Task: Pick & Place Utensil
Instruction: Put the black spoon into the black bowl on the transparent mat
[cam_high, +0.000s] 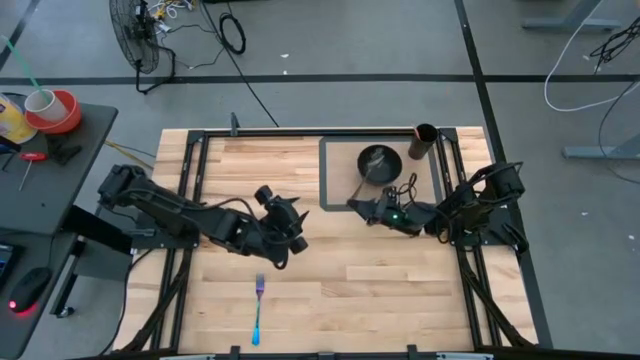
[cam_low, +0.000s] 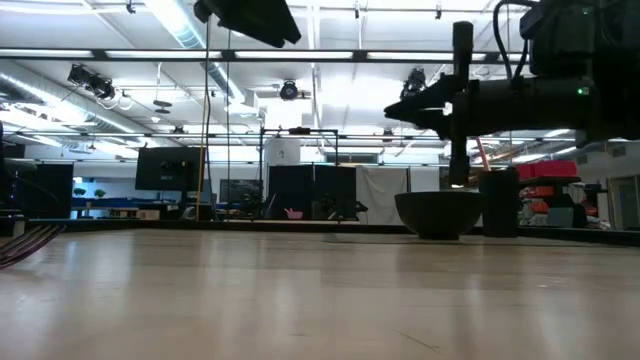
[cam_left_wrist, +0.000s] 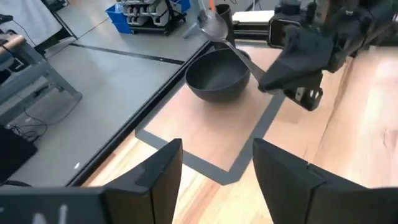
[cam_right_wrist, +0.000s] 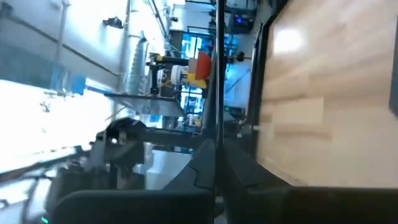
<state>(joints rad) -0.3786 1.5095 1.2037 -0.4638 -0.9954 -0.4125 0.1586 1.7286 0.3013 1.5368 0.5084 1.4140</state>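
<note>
A metal spoon (cam_left_wrist: 214, 26) is in my right gripper (cam_left_wrist: 268, 81), which stands just near of the dark bowl (cam_high: 380, 162) on the grey-outlined mat (cam_high: 330, 175); the gripper is turned on its side. The spoon's head hangs over the bowl (cam_left_wrist: 216, 76). My left gripper (cam_high: 296, 224) hovers open over the middle of the table, pointing toward the bowl, its fingers apart (cam_left_wrist: 217, 168) and touching nothing. A fork with a blue handle (cam_high: 258, 305) lies flat on the wood near the table's near edge. My right gripper is shut on the spoon's handle near its free end (cam_left_wrist: 260, 74), pinched between the two fingers, which come level from the table's right. The spoon slants up from the fingers toward the bowl, lifted clear of the table. I cannot tell whether it touches the bowl's rim.
A dark cup (cam_high: 424, 141) stands at the far edge beside the bowl; in the low view it is the dark cup (cam_low: 498, 201) right of the bowl (cam_low: 440, 213). Bare wood (cam_high: 380, 290) stretches across the near half of the table. Black frame rails (cam_high: 190, 180) run along both sides.
</note>
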